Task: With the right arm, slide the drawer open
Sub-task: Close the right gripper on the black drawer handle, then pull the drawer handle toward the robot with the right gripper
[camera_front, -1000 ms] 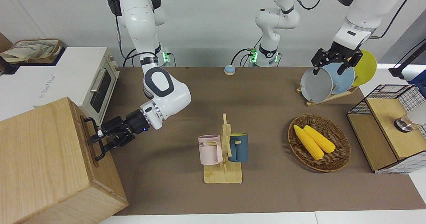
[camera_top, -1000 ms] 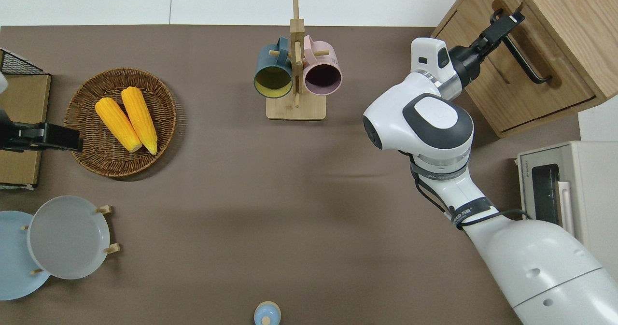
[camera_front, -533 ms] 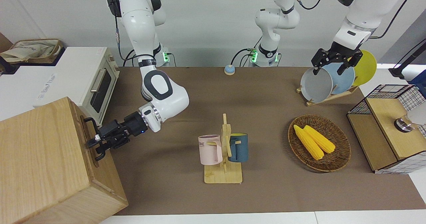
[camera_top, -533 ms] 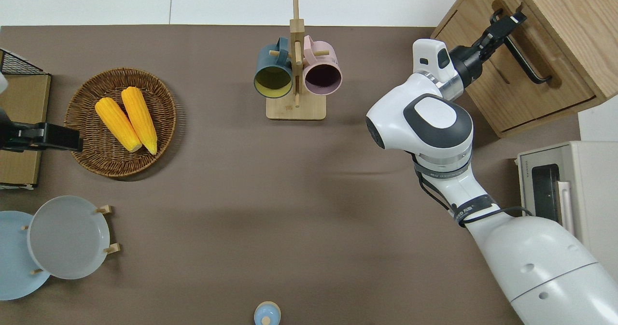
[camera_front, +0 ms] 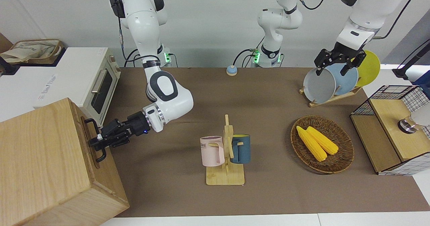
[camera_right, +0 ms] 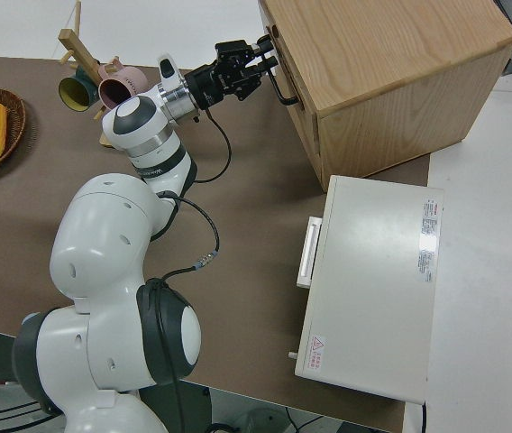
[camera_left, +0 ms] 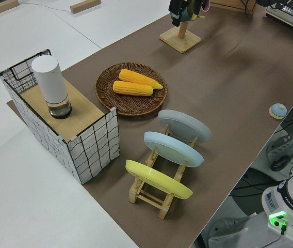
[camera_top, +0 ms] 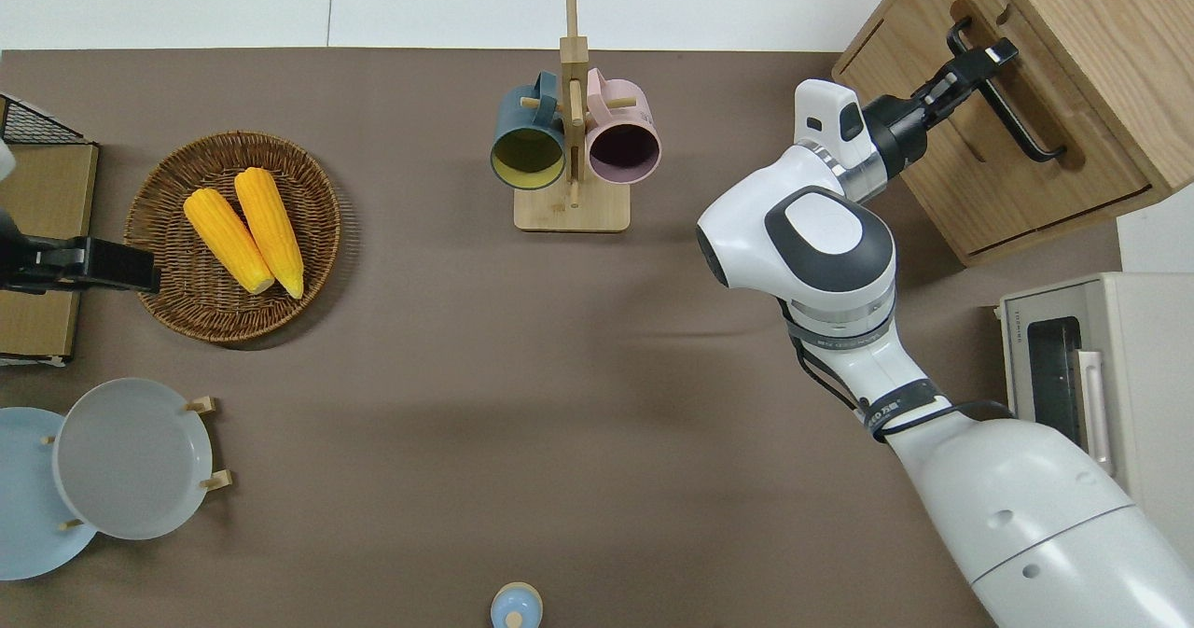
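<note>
The drawer (camera_top: 942, 124) is the front of the large light-wood box (camera_front: 40, 159) at the right arm's end of the table, and it sits flush and closed. Its black bar handle (camera_top: 1026, 129) also shows in the front view (camera_front: 100, 155). My right gripper (camera_front: 97, 141) has reached the handle near the bar's end farther from the robots. It is closing with its fingers around the bar, as the overhead view (camera_top: 993, 52) and the right side view (camera_right: 265, 52) also show. My left arm is parked with its gripper (camera_front: 331, 72) open.
A white toaster oven (camera_front: 100, 85) stands beside the box, nearer to the robots. A mug rack (camera_front: 225, 152) with two mugs is mid-table. A basket of corn (camera_front: 321, 143), a plate rack (camera_front: 331, 81) and a wire-mesh box (camera_front: 393, 132) are toward the left arm's end.
My right gripper has moved in onto the handle and shifted slightly along the bar. The drawer has not moved. The left arm is still.
</note>
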Controlling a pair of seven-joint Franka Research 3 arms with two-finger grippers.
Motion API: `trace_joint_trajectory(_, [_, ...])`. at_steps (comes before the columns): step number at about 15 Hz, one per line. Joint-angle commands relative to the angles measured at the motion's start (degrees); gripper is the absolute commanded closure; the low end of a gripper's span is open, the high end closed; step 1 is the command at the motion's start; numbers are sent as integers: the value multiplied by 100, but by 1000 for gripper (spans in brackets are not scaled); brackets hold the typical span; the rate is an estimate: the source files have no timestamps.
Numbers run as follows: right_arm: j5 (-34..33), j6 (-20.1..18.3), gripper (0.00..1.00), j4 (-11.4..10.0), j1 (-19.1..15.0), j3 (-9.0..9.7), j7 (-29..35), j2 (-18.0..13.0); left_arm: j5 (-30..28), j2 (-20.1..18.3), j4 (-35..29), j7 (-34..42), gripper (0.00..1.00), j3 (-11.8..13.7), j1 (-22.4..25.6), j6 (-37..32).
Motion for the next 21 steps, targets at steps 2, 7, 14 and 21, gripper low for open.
trace_joint_trajectory(2, [69, -284, 837, -27, 85, -10, 194, 20, 72, 76, 117, 42, 2, 95, -99, 2])
trace_joint_trajectory(7, [552, -398, 921, -18, 164, 52, 203, -33, 72, 76, 117, 42, 2, 95, -99, 2])
trace_joint_trajectory(14, [834, -907, 913, -10, 410, 333, 151, -59, 72, 76, 117, 42, 2, 95, -99, 2])
trace_joint_trajectory(21, [957, -1461, 911, 8, 498, 903, 107, -59, 72, 76, 117, 42, 2, 95, -99, 2])
